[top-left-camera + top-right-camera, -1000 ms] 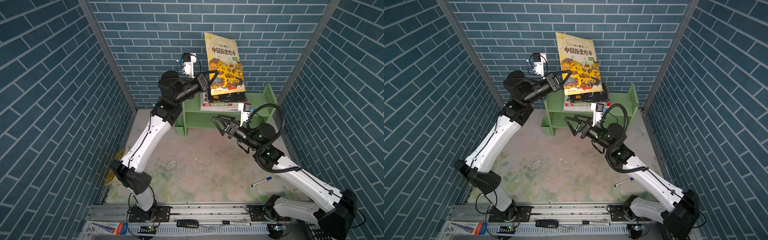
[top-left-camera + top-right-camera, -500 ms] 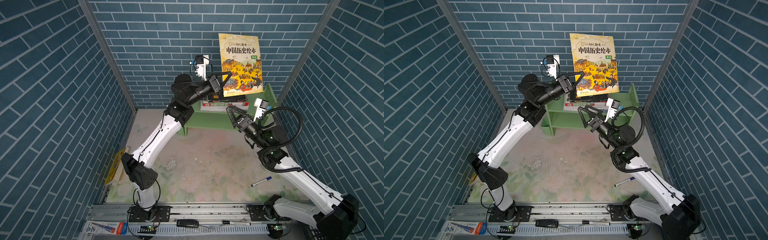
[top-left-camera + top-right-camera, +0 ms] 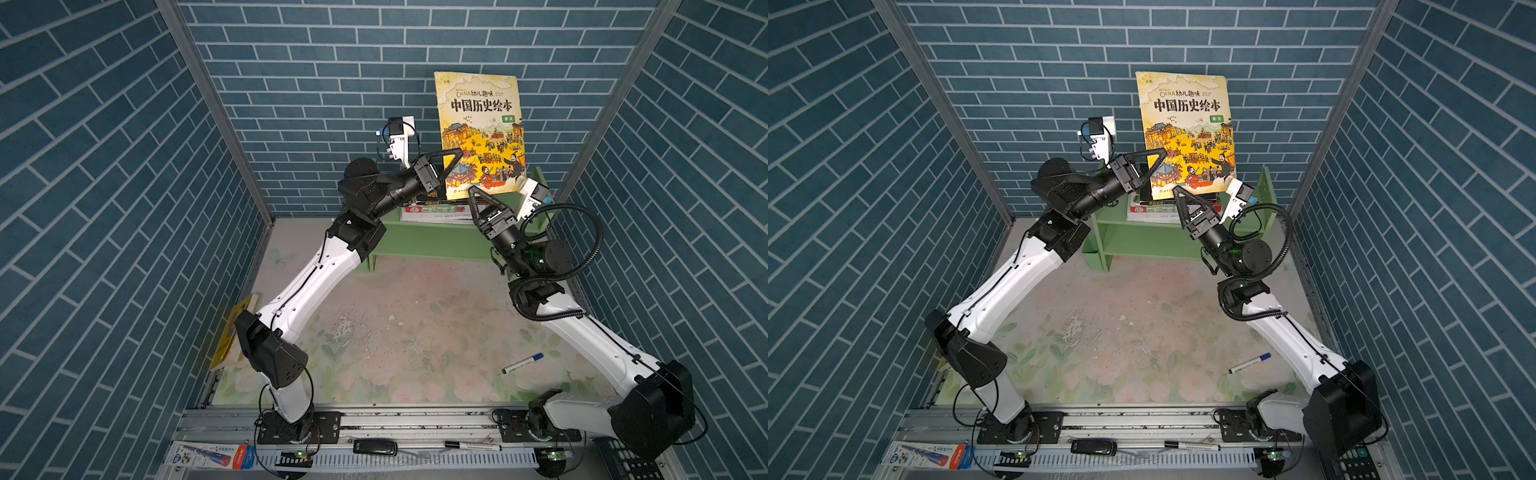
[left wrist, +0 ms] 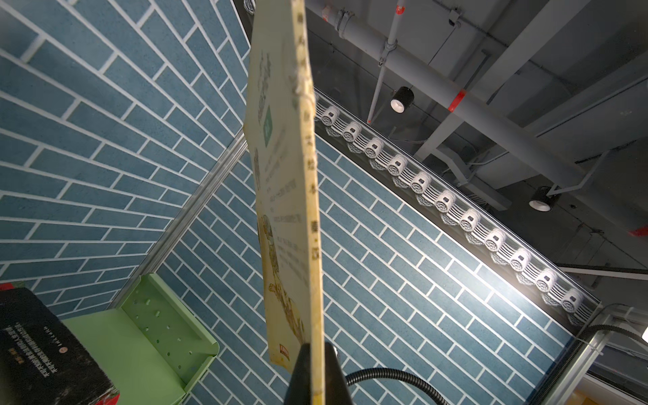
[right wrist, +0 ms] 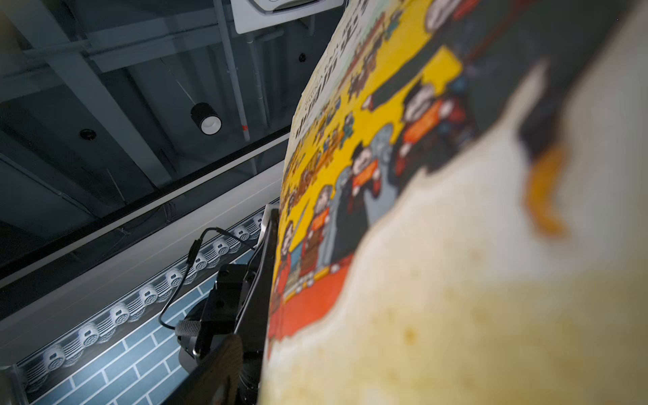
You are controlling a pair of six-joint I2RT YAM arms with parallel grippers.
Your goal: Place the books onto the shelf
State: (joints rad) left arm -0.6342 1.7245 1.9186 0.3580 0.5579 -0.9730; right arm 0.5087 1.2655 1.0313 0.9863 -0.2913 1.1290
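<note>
Left gripper [image 3: 456, 154] pinching yellow illustrated book [image 3: 478, 120] by side edge, upright above shelf [image 3: 432, 245]. Right gripper [image 3: 473, 192] at book's lower edge; spread or closed, cannot tell.

Top views bright, sharp; yellow book [image 5: 456, 280] blurs close up.

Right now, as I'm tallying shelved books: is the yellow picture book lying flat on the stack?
No, the yellow picture book stands upright above the stack, pinched at its edge by the left claw.
</note>
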